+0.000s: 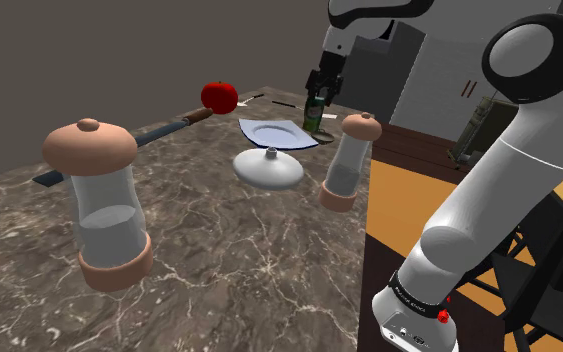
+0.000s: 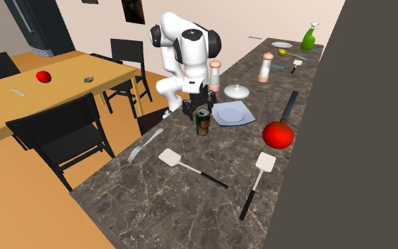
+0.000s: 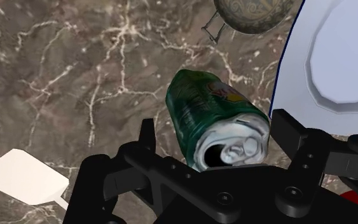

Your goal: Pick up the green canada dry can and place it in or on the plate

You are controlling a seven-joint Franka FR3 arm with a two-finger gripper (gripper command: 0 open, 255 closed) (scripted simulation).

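Wrist view has my gripper (image 3: 216, 127) hanging over the upright green can (image 3: 212, 105), fingers spread either side of its top without clasping it, lined up for a straight-down grab, the plate (image 3: 296, 63) lying just beside it, toward the second exterior view's right.

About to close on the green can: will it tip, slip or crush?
The green can stands upright, tall for its base, so a sideways nudge would probably tip it and let it roll. Its smooth round wall may slip unless the gripper clamps squarely. Its mouth looks open, so it is likely light and easily dented.
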